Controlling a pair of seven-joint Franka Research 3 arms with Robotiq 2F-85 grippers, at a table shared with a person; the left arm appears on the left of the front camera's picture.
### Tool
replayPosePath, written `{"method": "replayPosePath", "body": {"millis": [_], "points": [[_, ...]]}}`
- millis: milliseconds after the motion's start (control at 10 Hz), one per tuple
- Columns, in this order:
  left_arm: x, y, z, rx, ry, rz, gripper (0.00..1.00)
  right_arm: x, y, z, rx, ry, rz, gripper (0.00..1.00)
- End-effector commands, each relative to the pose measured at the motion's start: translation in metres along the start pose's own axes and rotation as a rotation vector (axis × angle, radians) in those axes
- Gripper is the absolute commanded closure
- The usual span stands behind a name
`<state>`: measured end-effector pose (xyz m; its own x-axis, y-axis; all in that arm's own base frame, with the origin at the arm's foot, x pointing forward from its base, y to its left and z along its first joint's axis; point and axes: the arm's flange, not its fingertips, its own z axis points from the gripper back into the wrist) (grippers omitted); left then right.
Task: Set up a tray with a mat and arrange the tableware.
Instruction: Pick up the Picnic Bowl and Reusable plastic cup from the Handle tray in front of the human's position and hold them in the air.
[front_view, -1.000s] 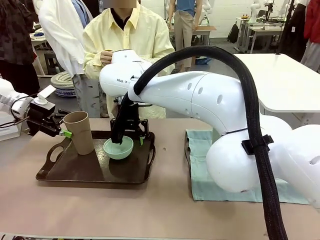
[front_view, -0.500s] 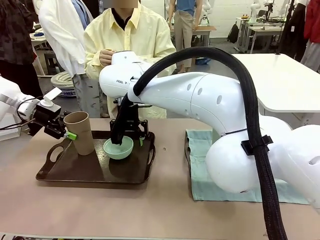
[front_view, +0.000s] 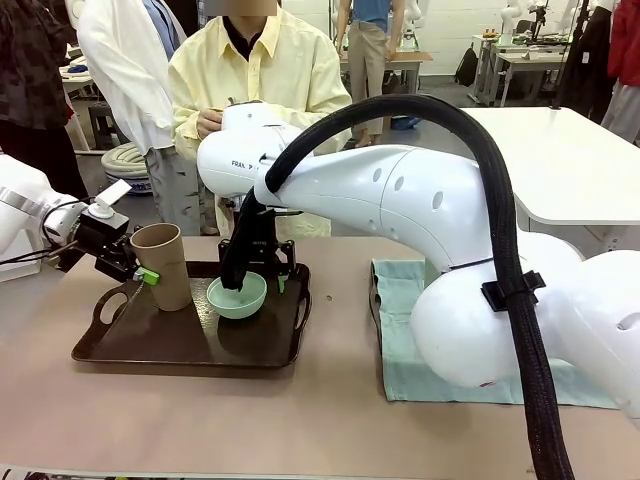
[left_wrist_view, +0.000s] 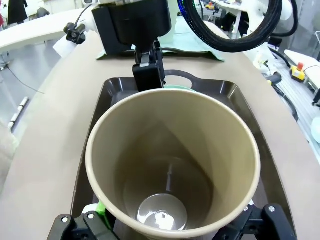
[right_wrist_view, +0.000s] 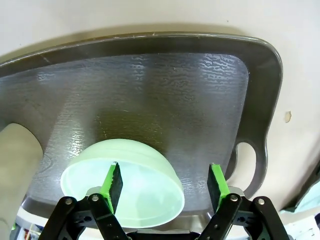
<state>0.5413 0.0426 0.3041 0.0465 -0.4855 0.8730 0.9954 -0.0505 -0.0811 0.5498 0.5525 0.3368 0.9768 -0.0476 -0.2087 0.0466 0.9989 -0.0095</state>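
A dark brown tray (front_view: 140, 345) lies on the table's left half. On it stand a tan cup (front_view: 165, 265) and a mint green bowl (front_view: 237, 297). My left gripper (front_view: 140, 272) is at the cup's left side, open. The left wrist view shows the cup (left_wrist_view: 172, 165) between the spread fingers of this gripper (left_wrist_view: 172, 210). My right gripper (front_view: 258, 275) hangs over the bowl, open. In the right wrist view one pad (right_wrist_view: 114, 180) is over the bowl (right_wrist_view: 130, 192) and the other stands outside its rim. The pale green mat (front_view: 400, 340) lies on the table right of the tray.
A person in a yellow shirt (front_view: 255, 70) stands at the far side with hands held at the chest. My right arm's big white links and black hose (front_view: 500, 230) cover the table's right half. The tray's handle (right_wrist_view: 245, 160) lies beside my right gripper.
My left gripper has moved right and closed in on the tan cup. The right arm, the bowl and the tray have stayed still.
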Motion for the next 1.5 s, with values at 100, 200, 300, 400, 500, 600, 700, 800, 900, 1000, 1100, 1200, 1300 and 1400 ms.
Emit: {"method": "replayPosePath", "body": {"millis": [100,200,300,400,500,600,700,800,900,1000,1100,1200,1300,1400], "points": [[-0.003,0.000,-0.003,0.001,0.029,-0.020,0.57,-0.065,-0.072,-0.036,0.025,-0.017,0.042,0.70],[-0.003,0.001,-0.002,0.000,0.025,-0.015,0.58,-0.065,-0.071,-0.035,0.023,-0.017,0.043,0.71],[-0.003,0.001,-0.001,0.001,0.022,-0.007,1.00,-0.066,-0.070,-0.035,0.021,-0.017,0.042,1.00],[-0.003,0.002,0.000,0.003,0.023,-0.004,1.00,-0.067,-0.069,-0.035,0.020,-0.012,0.039,0.76],[-0.003,0.002,0.000,0.005,0.020,0.002,1.00,-0.068,-0.068,-0.035,0.016,-0.009,0.034,1.00],[-0.004,0.004,0.000,0.004,0.021,0.010,0.71,-0.068,-0.067,-0.035,0.014,-0.005,0.031,1.00],[-0.004,0.004,0.001,0.005,0.022,0.016,0.71,-0.067,-0.066,-0.035,0.012,0.000,0.031,1.00],[-0.004,0.004,0.002,0.007,0.022,0.017,1.00,-0.067,-0.065,-0.034,0.011,0.000,0.033,1.00],[-0.003,0.003,0.005,0.014,0.017,0.016,0.71,-0.066,-0.064,-0.034,0.009,-0.002,0.033,1.00],[-0.002,0.002,0.007,0.016,0.019,0.011,1.00,-0.066,-0.064,-0.033,0.008,-0.002,0.034,1.00],[-0.002,0.001,0.008,0.017,0.020,0.012,1.00,-0.068,-0.065,-0.032,0.008,-0.005,0.034,1.00],[0.000,-0.001,0.009,0.018,0.027,0.013,1.00,-0.072,-0.067,-0.028,0.007,-0.012,0.044,1.00],[0.008,-0.006,0.012,-0.002,0.038,0.006,0.71,-0.082,-0.069,-0.021,0.007,0.019,0.082,1.00],[0.021,-0.018,0.019,0.000,0.042,-0.004,0.71,-0.101,-0.077,-0.004,0.004,0.027,0.106,1.00]]}}
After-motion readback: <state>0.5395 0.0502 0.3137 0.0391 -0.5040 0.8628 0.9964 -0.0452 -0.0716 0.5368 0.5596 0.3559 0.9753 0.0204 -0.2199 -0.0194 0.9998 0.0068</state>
